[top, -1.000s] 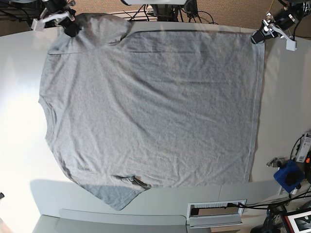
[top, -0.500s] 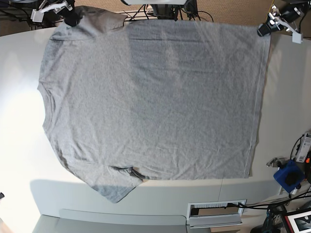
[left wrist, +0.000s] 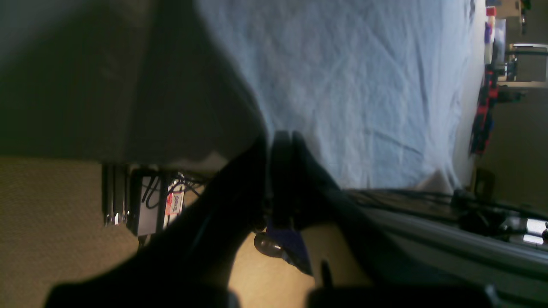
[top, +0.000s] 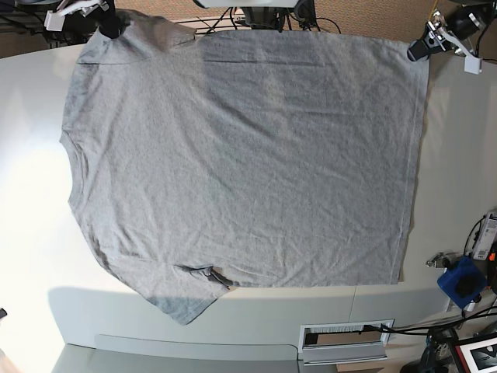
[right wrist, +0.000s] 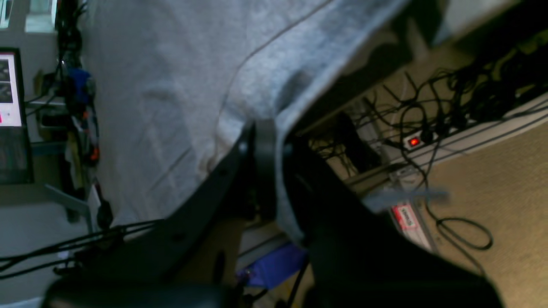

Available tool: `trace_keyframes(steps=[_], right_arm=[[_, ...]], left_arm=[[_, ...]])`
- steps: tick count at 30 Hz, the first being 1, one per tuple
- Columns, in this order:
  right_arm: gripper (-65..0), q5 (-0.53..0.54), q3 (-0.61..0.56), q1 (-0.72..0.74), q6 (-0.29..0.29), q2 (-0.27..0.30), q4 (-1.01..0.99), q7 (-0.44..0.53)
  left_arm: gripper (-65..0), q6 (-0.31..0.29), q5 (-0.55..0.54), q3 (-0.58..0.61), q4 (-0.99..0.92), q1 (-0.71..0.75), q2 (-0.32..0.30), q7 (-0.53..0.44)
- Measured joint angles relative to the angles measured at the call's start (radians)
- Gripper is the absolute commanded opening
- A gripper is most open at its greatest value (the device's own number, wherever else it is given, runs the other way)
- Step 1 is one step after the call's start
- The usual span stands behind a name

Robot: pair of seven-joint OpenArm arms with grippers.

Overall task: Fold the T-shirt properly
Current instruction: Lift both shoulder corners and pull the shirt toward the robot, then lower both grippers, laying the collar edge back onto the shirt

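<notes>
The grey T-shirt (top: 241,155) lies spread flat, plain side up, on the white table (top: 31,233). Its hem is at the right and its sleeves are at the far left and near left. My left gripper (top: 417,51) is shut on the far right hem corner; in the left wrist view its closed tips (left wrist: 280,139) pinch the shirt's edge (left wrist: 351,77). My right gripper (top: 111,26) is shut on the far left sleeve and shoulder; in the right wrist view (right wrist: 263,128) grey fabric (right wrist: 171,85) runs between its fingers. The near sleeve (top: 182,307) sticks out toward the front and is wrinkled at the underarm.
The shirt's far edge hangs past the table's back edge, over cables and a power strip (right wrist: 413,141). A white slotted box (top: 345,336) sits at the front edge. A blue object (top: 462,281) and wires are at the right.
Both grippers have drawn back toward the far edge, pulling the shirt's far edge with them. The cloth has slid away from the front edge and lies flatter.
</notes>
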Motion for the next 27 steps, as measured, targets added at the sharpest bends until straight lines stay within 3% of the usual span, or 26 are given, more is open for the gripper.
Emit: trace_keyframes(steps=[11, 15, 22, 27], right_arm=[[-65.0, -0.01, 0.002, -0.007, 0.001, 0.0, 0.204, 0.002], [-65.0, -0.106, 0.002, 0.097, 0.001, 0.0, 0.206, 0.027], [-65.0, -0.197, 0.002, 0.267, 0.004, 0.0, 0.206, 0.057], [-65.0, -0.309, -0.037, 0.351, 0.005, 0.01, 0.206, 0.11]], left_arm=[[-65.0, 0.0, 0.002, -0.143, 0.105, 0.032, 0.005, 0.006], [-65.0, 0.0, 0.005, -0.142, 0.108, -0.056, 0.004, 0.002], [-65.0, 0.0, 0.143, -0.142, 0.106, -0.168, 0.006, -0.048], [-65.0, 0.0, 0.161, -0.142, 0.106, -0.231, 0.007, -0.051]])
